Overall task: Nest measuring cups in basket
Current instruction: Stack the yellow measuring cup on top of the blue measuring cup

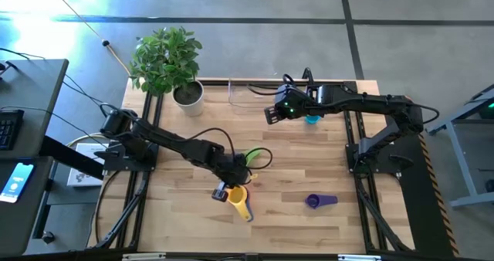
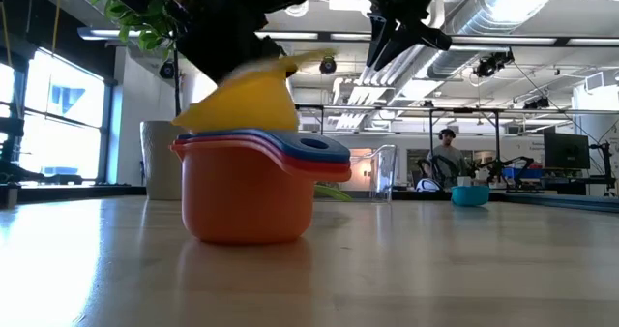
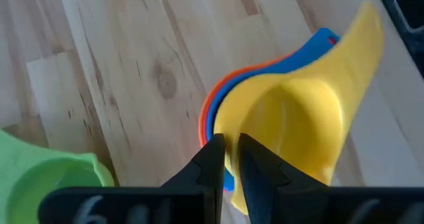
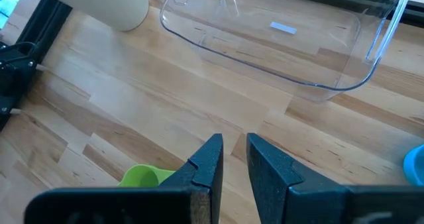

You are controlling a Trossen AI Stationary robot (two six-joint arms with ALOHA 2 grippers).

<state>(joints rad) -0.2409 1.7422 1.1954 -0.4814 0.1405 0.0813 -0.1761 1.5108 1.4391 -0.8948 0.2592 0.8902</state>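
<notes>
Near the table's front edge, your left gripper (image 3: 228, 159) pinches the yellow cup's (image 3: 291, 128) rim with narrow jaws; seat it level into the orange-red-blue stack (image 2: 253, 187), then spread.

The desk (image 1: 309, 230) has a top of light wood planks and stands on a grey concrete floor (image 1: 231, 2) with dark seams. A plant (image 1: 166, 56) in a white pot (image 1: 188, 96) stands at the far left corner of the desk. Left of the desk is a dark side table (image 1: 27, 106) with a keyboard (image 1: 6, 128) and a phone (image 1: 15, 181). In the low view the room behind is a large hall with bright windows (image 2: 58, 104) at the left, ceiling ducts (image 2: 513, 8) and lamps. A person (image 2: 446, 158) sits far behind among benches and monitors (image 2: 566, 151).
</notes>
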